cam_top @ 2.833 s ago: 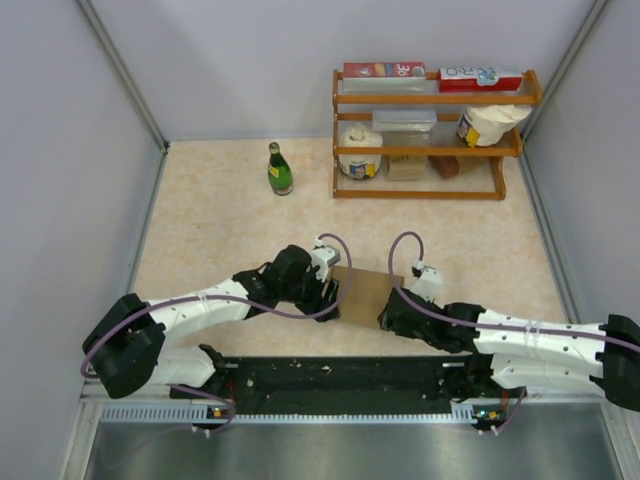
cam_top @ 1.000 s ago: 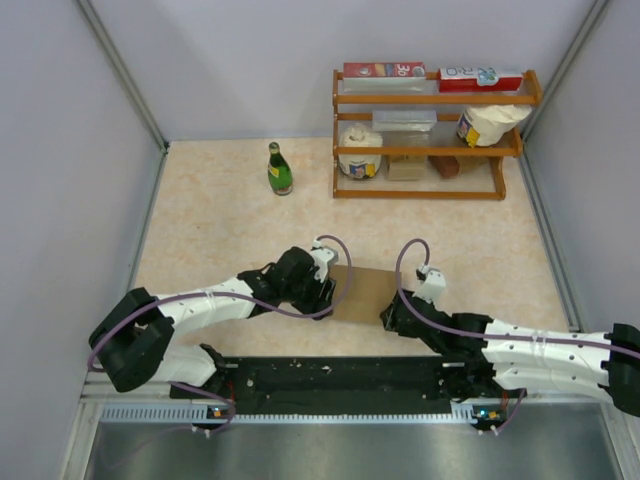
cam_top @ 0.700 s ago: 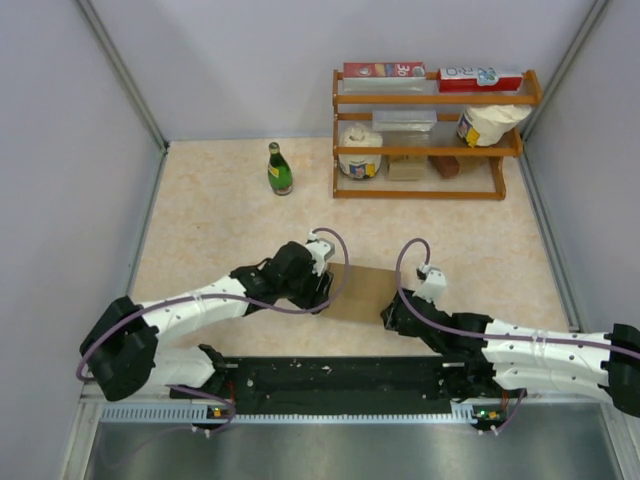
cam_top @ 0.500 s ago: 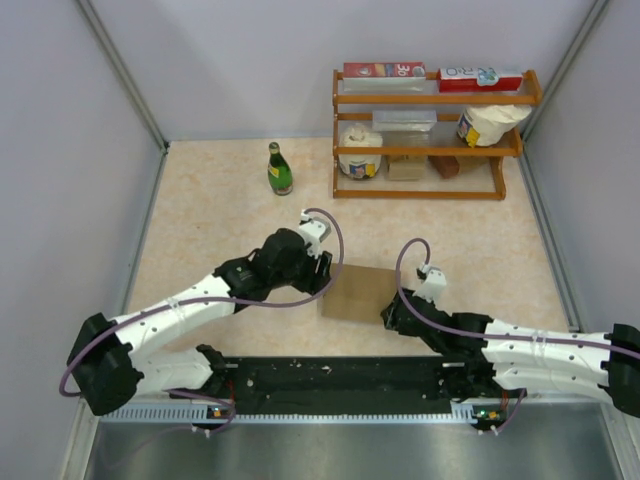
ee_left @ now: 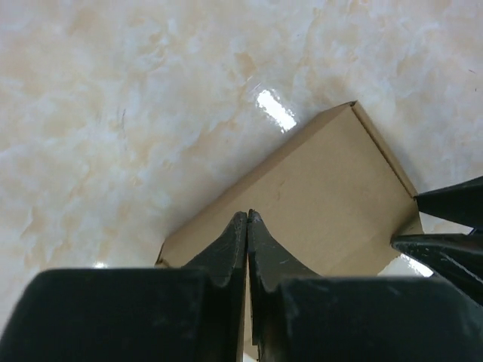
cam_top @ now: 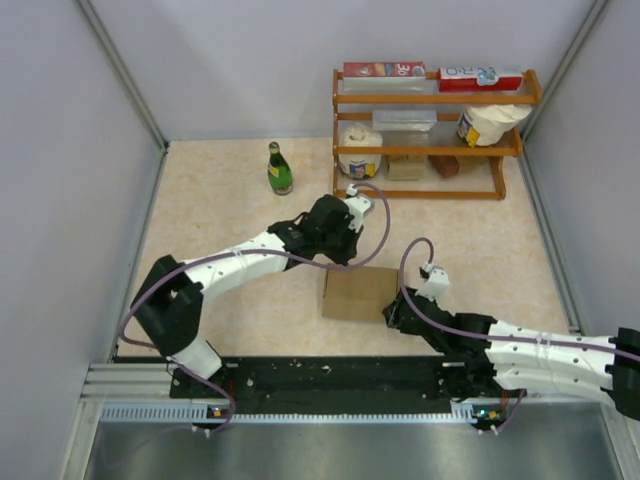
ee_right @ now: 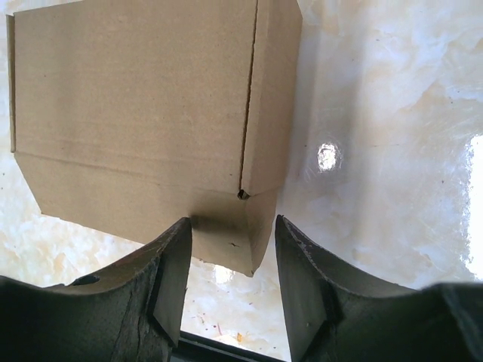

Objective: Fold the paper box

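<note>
The paper box [cam_top: 356, 293] is plain brown cardboard, lying flat and closed on the marbled table in front of the arms. My left gripper [cam_top: 347, 256] hovers over the box's far edge; its fingers [ee_left: 247, 219] are pressed together with nothing between them, and the paper box [ee_left: 324, 204] shows below them. My right gripper [cam_top: 396, 313] sits at the box's near right corner. In the right wrist view its jaws [ee_right: 232, 220] stand apart on either side of a corner flap of the paper box [ee_right: 136, 98], the left finger [ee_right: 177, 249] against the cardboard, the right finger [ee_right: 298, 256] clear of it.
A green bottle [cam_top: 279, 168] stands at the back left. A wooden rack [cam_top: 432, 150] with printed cartons, jars and a bag fills the back right. A black rail [cam_top: 330, 375] runs along the near edge. Grey walls close in both sides.
My left arm has lifted off the box's left edge and swung up and to the right, over its far side. Its gripper has gone from open to shut. The right arm has hardly moved.
</note>
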`<control>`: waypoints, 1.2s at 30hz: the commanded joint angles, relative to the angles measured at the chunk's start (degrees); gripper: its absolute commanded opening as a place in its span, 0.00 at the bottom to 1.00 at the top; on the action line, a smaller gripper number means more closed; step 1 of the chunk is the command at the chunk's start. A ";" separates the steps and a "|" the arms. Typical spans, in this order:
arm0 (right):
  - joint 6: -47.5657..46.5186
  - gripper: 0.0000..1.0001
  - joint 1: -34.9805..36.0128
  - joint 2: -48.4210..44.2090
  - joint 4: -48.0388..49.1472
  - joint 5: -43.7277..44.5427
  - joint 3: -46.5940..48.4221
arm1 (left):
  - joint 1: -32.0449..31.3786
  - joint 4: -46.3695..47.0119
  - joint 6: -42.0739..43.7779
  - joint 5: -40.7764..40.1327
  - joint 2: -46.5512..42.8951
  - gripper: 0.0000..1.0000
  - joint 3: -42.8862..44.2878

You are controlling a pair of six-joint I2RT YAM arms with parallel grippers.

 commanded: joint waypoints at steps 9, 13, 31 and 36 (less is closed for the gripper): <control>-0.31 0.46 -1.05 -0.42 1.82 1.10 -1.32 | 0.05 -1.02 4.40 8.75 10.79 0.00 6.88; -0.23 0.46 -1.05 0.37 2.35 0.75 -1.41 | 0.13 -0.93 3.96 9.81 12.02 0.00 6.88; -0.14 0.44 -2.10 3.19 4.37 0.40 -2.47 | 0.13 -0.93 3.34 11.30 14.39 0.00 5.91; 0.39 0.43 -2.63 4.15 4.54 0.57 -2.64 | 0.13 -0.93 3.25 11.22 14.39 0.00 5.39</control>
